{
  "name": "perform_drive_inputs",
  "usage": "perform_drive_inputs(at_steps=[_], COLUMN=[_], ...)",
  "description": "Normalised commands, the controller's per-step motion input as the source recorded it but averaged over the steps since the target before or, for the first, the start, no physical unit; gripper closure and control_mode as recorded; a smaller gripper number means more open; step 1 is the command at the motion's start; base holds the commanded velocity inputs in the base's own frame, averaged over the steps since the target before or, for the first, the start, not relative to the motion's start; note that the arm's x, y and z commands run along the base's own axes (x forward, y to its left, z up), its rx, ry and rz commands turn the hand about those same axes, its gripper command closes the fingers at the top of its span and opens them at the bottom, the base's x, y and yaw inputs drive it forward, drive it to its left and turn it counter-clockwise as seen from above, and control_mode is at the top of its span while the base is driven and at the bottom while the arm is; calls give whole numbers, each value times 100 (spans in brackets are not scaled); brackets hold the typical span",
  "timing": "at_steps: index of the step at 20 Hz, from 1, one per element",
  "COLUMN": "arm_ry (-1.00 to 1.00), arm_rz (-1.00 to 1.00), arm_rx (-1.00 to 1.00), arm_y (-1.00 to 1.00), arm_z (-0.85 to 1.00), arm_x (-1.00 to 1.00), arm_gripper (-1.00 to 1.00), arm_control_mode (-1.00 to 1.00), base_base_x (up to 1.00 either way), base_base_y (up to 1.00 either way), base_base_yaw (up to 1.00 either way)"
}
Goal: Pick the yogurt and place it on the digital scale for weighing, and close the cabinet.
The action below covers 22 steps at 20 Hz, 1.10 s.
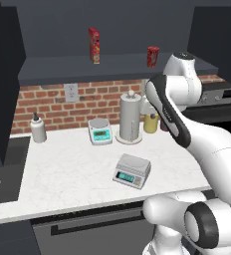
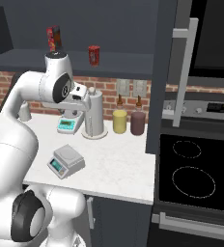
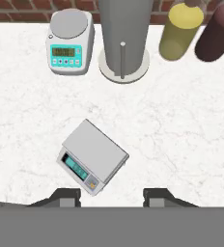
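- While the arm is raised above the desk (image 1: 62,169), the fingers (image 3: 65,197) stand spread, with nothing between them, above the white marbled surface.
- The gripper (image 3: 111,198) looks down on the digital scale (image 3: 93,157), which lies just beyond the fingertips, turned at an angle, its teal display facing the near-left corner.
- The digital scale carries nothing on its platform; it sits near the front of the desk, well apart from the back wall.
- The yogurt (image 1: 153,56) stands upright on the shelf of the cabinet (image 2: 160,72), to the right of a taller red box (image 1: 94,45).
- The cabinet is open; one door with a long silver bar handle (image 2: 184,72) stands swung out at the right side of the right base view.
- A white scale with a round platter (image 3: 69,41) stands at the back of the desk, just beside a paper towel roll (image 3: 123,38).
- A yellow jar (image 3: 180,31) and a dark jar (image 3: 216,34) stand right of the roll, close to each other.
- A white bottle (image 1: 38,128) stands at the left, near the sink (image 1: 0,169).
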Motion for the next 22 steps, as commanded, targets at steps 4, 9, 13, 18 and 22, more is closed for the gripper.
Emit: perform_drive_inputs(at_steps=[4,9,13,18,22], arm_ry=[-14,-32,-33,-6,-1], arm_rz=[0,0,-3,-7,-6], arm_rx=[0,-2,0,0,0], arm_y=[0,2,0,-6,-6], arm_z=[0,0,30,86,100], arm_x=[-40,-84,-56,-28,-20], arm_gripper=[-100,-100,-100,-100,-100], arm_control_mode=[-100,-100,-100,-100,-100], base_base_x=[0,0,0,0,0], base_base_y=[0,0,0,0,0], base_base_yaw=[0,0,0,0,0])
